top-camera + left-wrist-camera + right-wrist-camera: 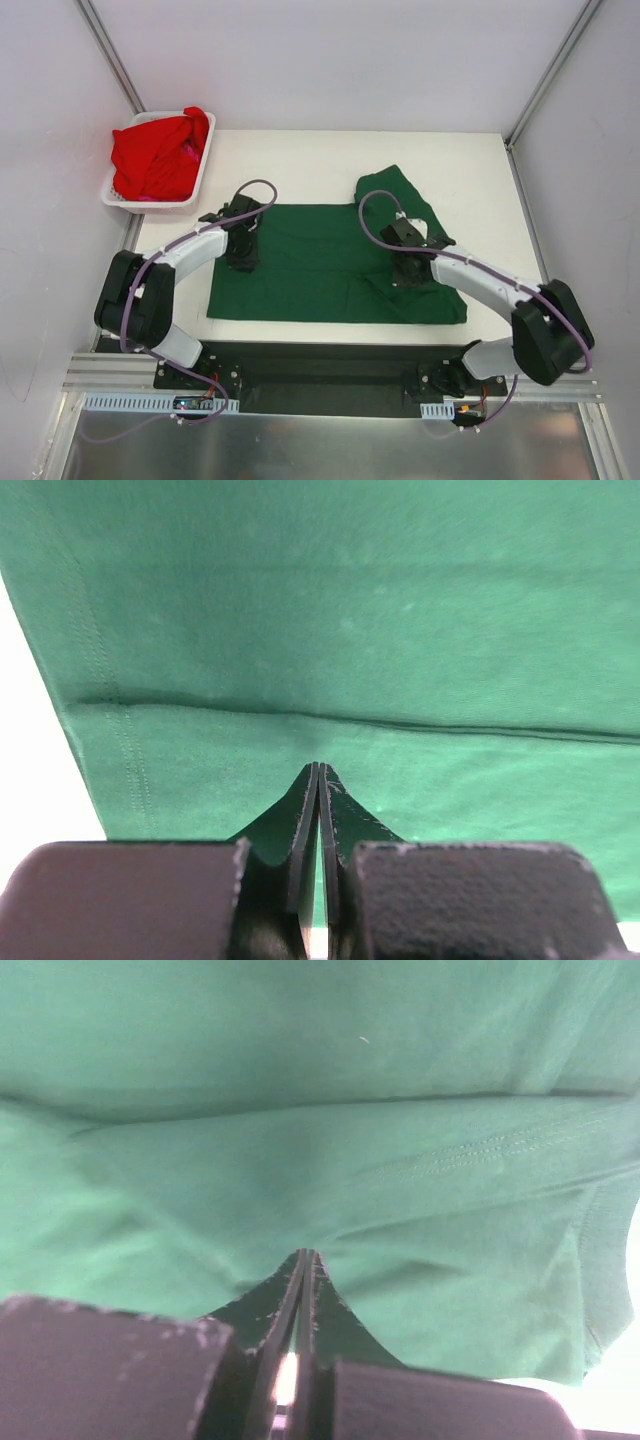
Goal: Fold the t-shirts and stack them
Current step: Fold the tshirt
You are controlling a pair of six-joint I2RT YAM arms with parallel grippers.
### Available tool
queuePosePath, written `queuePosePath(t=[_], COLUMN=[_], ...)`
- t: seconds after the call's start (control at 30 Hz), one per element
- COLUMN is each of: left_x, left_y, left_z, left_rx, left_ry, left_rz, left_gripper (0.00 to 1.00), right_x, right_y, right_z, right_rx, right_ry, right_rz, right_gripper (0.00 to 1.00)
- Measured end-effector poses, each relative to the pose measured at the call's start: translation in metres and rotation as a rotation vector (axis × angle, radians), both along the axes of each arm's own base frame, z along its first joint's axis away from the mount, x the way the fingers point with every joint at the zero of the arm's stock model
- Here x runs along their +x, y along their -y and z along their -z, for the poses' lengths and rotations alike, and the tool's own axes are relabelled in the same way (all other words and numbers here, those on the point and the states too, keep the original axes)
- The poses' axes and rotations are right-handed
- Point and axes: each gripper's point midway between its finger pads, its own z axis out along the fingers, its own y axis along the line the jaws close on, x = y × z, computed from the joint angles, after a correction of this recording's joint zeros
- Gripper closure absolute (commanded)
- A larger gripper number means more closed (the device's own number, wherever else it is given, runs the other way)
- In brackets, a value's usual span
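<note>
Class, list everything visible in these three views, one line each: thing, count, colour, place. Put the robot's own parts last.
Dark green cloth t-shirt: one, dark green, spread mid-table.
Bright red cloth t-shirts: count unclear, red, bundled in the basket.
White slotted plastic basket: one, white, far-left table corner.
Table: one, white, under everything.
Left pincer: one, black, shut, at the green shirt's left part.
Right pincer: one, black, shut, at its right part.
</note>
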Motion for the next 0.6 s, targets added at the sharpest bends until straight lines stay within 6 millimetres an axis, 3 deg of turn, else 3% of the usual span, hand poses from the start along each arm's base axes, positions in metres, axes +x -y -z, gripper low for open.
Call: queuePosePath(t=[0.17,0.3,0.43,0.6], left_x=[0.011,0.017,0.016,0.010], left_y=[0.004,0.009,0.020,0.052], left_z=[-0.022,-0.035,-0.037,-0.044], left_rx=[-0.033,-0.069,-0.121,-0.254], left_ry=[0.095,0.150,0.170,0.201], left_rz=[0.006,0.014,0.042,0.124], left_gripper=[1.00,0.98,0.84,0.78], right_x=[0.010,0.018,0.016,0.009], right_y=[-0.009,-0.012,-0.008,0.006], right_z=[-0.056,-0.092,-0.090,-0.075], right_rx=[0.076,0.127,0.108,0.049], right_ry=[0.156,0.253,0.249,0.222], right_rz=[-0.045,-0.056,-0.053,-0.023], right_gripper=[0.69,0.61,0.53,0.51])
